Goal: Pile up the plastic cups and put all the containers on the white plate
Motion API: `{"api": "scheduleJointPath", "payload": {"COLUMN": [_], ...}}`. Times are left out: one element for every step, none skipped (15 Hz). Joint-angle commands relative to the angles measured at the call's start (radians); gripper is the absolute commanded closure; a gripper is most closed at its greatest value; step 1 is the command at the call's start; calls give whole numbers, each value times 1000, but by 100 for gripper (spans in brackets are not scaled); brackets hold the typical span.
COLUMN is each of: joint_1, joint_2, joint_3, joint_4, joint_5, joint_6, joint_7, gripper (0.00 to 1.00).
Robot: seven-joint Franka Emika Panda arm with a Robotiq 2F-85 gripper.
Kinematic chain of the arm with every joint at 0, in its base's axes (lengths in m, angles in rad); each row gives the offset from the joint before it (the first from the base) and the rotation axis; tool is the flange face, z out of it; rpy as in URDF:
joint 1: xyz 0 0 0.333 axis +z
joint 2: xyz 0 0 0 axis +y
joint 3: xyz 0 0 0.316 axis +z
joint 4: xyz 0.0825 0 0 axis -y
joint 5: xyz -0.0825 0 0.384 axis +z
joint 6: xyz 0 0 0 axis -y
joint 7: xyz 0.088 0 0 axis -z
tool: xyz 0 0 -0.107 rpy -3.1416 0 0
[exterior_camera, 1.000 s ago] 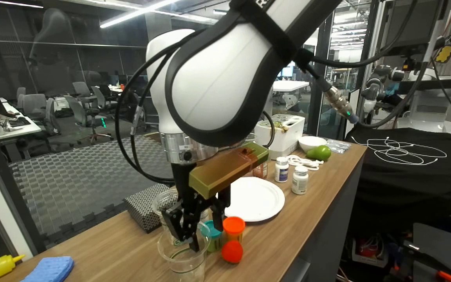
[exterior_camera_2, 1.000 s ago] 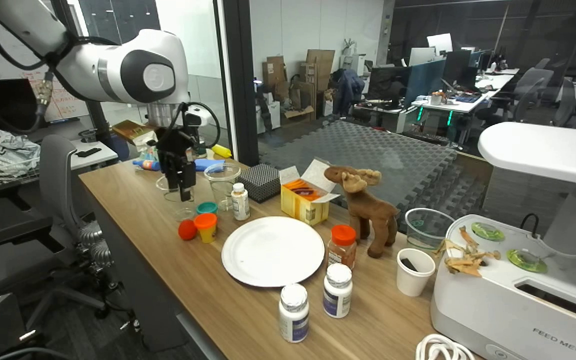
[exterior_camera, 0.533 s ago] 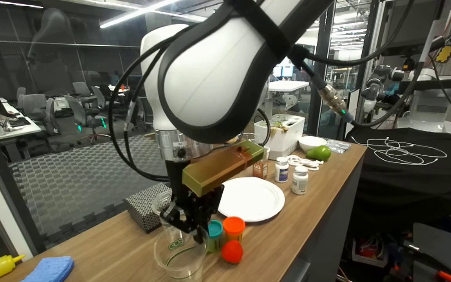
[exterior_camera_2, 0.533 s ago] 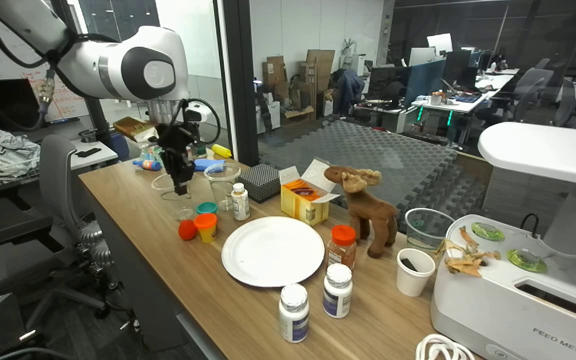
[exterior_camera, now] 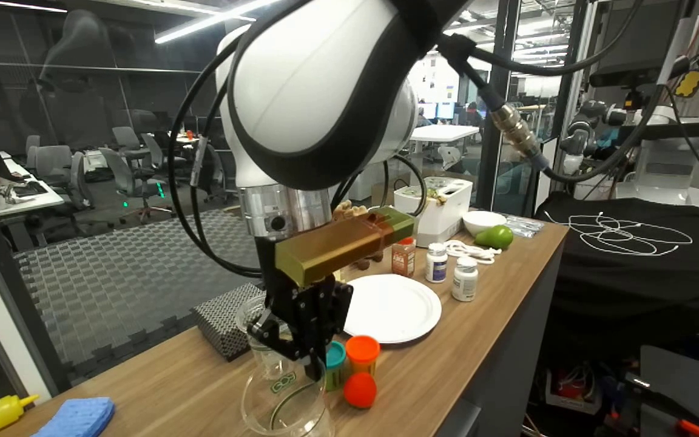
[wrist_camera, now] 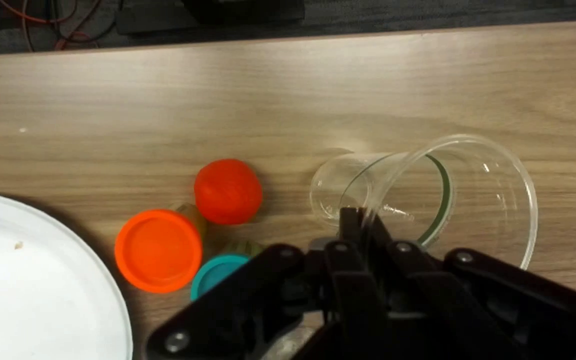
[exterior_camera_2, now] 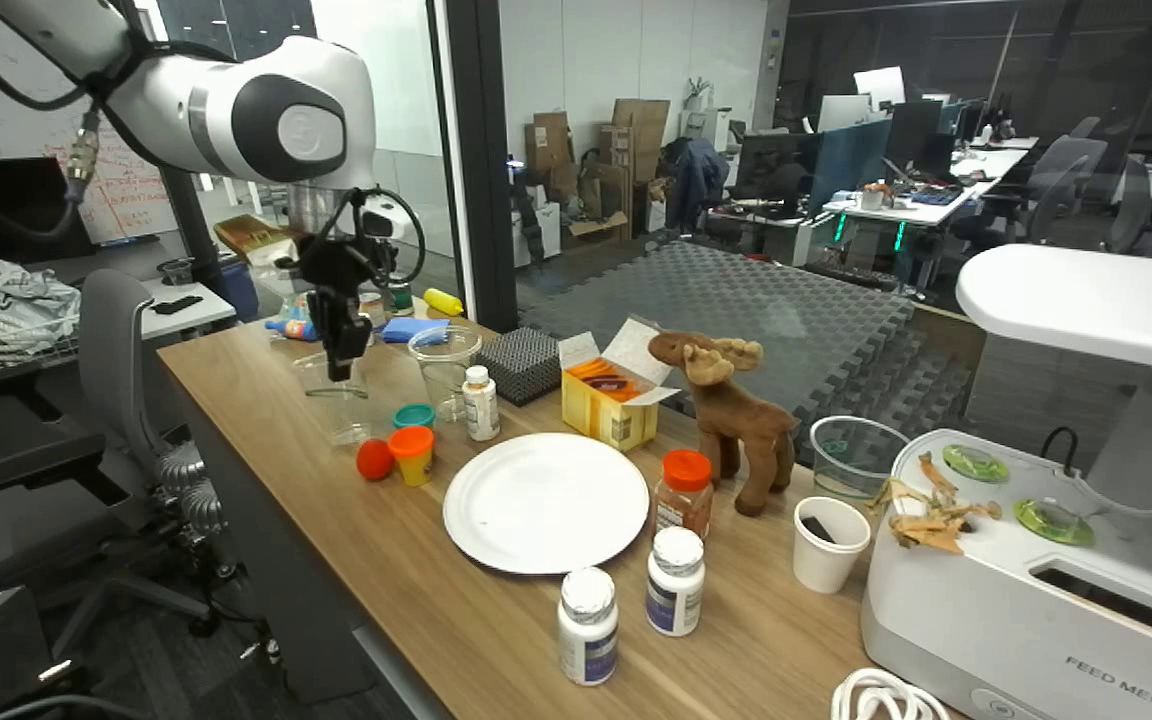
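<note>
A clear plastic cup (wrist_camera: pixel 468 200) leans tilted, its wall pinched in my gripper (wrist_camera: pixel 360 215), which is shut on it. In both exterior views the gripper (exterior_camera: pixel 313 370) (exterior_camera_2: pixel 339 372) sits at that cup's rim; whether its base touches the table I cannot tell. Another clear cup (exterior_camera_2: pixel 446 370) stands upright beside it, partly behind the gripper in an exterior view (exterior_camera: pixel 267 358). Close by are a teal-lidded container (wrist_camera: pixel 218 270), an orange-lidded container (wrist_camera: pixel 159 250) and a red-orange round piece (wrist_camera: pixel 228 191). The white plate (exterior_camera_2: pixel 546 505) lies bare past them.
A white bottle (exterior_camera_2: pixel 481 403) stands against the upright cup. Around the plate are a yellow box (exterior_camera_2: pixel 611 400), a plush moose (exterior_camera_2: pixel 736 420), an orange-lidded jar (exterior_camera_2: pixel 684 490) and two white bottles (exterior_camera_2: pixel 588 630). A grey textured block (exterior_camera: pixel 225 321) sits at the table's edge.
The fingers have come together on the cup's wall. My gripper has risen a little, and the cup now tilts more than before. The containers and plate have not moved.
</note>
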Motion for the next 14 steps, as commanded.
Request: {"api": "scheduleJointPath", "payload": {"joint_1": [-16, -23, -33, -40, -48, -58, -73, -80, -89, -100, -109, -115, -121, -125], "joint_2": [-73, -86, -99, -114, -128, -139, -144, -144, -140, -136, -132, -128, -124, -117], "joint_3": [16, 21, 23, 20, 15, 11, 10, 4, -1, -5, -10, -17, -22, -28], "joint_4": [0, 3, 7, 11, 17, 25, 36, 46, 58, 72, 82, 91, 98, 105], "joint_5": [78, 112, 146, 174, 200, 227, 266, 281, 297, 318, 331, 335, 339, 339], "joint_6": [-107, -132, -149, -153, -150, -143, -129, -116, -109, -108, -98, -84, -68, -51], "joint_7": [-19, -30, -40, -41, -41, -39, -57, -48, -43, -39, -30, -14, -6, 3], "gripper": [94, 94, 94, 93, 94, 93, 94, 94, 94, 94, 94, 94, 94, 94]}}
